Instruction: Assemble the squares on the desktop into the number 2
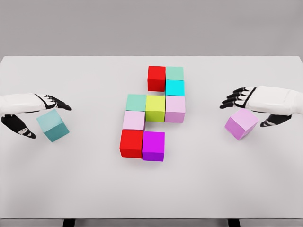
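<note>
- Left hand (pixel 35 111) at the far left, fingers spread open, thumb low, not clearly closed around anything.
- Teal cube (pixel 52 126) tilted just right of and below the left palm, between the thumb and the dark fingertips; contact cannot be told.
- Right hand (pixel 258 105) at the far right, fingers spread and pointing inward, relaxed.
- Lilac cube (pixel 241 123) tilted just below the right fingers, beside the thumb; grip not confirmed.
- Well apart from both hands, midway between them on the white table (pixel 85 189), nine cubes packed together: red cube (pixel 156 78) and mint cube (pixel 174 73) on top, cyan cube (pixel 174 87) below, then seafoam cube (pixel 136 102), lime cube (pixel 155 108), pale pink cube (pixel 175 109), then pale lilac cube (pixel 133 120), then second red cube (pixel 131 143) and magenta cube (pixel 153 145).
</note>
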Controlling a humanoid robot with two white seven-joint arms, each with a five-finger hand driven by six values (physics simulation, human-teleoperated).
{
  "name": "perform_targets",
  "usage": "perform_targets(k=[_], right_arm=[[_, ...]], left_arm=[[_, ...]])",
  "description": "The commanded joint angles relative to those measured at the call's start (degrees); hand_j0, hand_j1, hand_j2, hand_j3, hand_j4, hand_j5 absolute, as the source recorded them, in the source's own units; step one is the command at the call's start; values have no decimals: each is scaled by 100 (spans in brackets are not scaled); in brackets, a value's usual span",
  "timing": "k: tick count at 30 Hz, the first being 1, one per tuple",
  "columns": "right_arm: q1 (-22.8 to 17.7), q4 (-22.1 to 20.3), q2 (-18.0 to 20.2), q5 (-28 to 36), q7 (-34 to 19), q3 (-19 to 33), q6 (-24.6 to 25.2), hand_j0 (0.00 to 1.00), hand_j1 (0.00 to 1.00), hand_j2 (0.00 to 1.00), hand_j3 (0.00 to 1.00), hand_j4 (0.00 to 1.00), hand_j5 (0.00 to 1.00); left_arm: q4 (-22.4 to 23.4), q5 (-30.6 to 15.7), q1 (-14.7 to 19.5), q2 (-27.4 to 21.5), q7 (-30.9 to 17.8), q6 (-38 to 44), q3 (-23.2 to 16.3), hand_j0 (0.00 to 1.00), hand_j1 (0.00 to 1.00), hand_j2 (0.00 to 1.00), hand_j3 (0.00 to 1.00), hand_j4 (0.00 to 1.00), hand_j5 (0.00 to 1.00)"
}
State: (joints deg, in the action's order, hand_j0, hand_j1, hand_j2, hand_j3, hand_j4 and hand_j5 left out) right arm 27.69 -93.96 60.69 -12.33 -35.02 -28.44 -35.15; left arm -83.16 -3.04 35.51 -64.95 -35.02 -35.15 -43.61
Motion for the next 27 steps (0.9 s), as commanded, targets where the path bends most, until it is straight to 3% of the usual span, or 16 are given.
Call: perform_targets(k=[1,4,13,27], right_arm=[[0,176,-119,-15,2,-82,15,100,100,100,100,100,100],[0,229,-145,-94,2,-170,15,100,100,100,100,100,100],[9,546,-374,-305,2,-302,15,100,100,100,100,100,100],[97,880,-549,-595,2,-355,15,100,100,100,100,100,100]], left_arm=[[63,-30,0,8,2,15,2,100,100,100,100,100,100],[379,251,35,123,2,15,2,100,100,100,100,100,100],[845,418,149,500,2,15,2,100,100,100,100,100,100],[863,462,123,562,2,15,-42,100,100,100,100,100,100]])
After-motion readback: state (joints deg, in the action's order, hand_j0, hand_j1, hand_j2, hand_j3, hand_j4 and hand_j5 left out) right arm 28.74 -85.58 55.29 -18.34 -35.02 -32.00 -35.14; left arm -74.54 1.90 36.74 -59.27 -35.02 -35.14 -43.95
